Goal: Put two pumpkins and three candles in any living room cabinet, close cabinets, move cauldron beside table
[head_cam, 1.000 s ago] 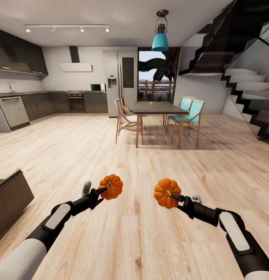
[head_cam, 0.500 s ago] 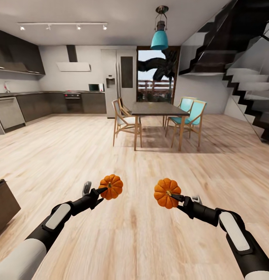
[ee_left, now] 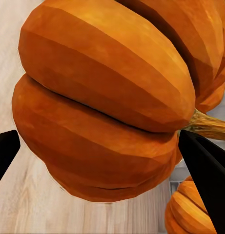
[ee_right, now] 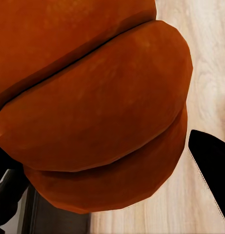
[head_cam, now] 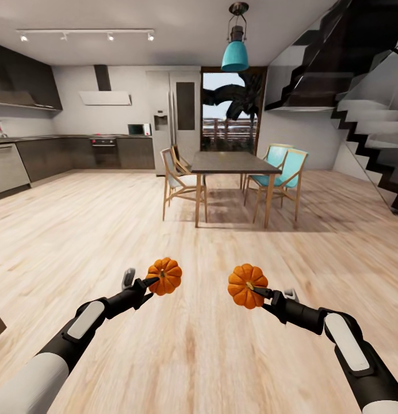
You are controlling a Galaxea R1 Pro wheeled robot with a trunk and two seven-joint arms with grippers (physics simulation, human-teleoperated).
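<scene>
So the robot's just out on the open wood floor [head_cam: 199,356] with both arms stretched forward. Left pincer [head_cam: 152,283] is clamped on one pumpkin [head_cam: 165,276], right pincer [head_cam: 257,291] is clamped on the other pumpkin [head_cam: 247,285], both held up in the air, well apart from each other. Dining table [head_cam: 230,163] with chairs sits further ahead, kitchen off to the left, stairs to the right.

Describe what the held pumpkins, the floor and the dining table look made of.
Left pumpkin and right pumpkin: matte orange rind, ribbed, faceted render. Floor: pale wood planks, visible grain. Dining table: dark, faintly glossy top, possibly stone; light wooden legs.
</scene>
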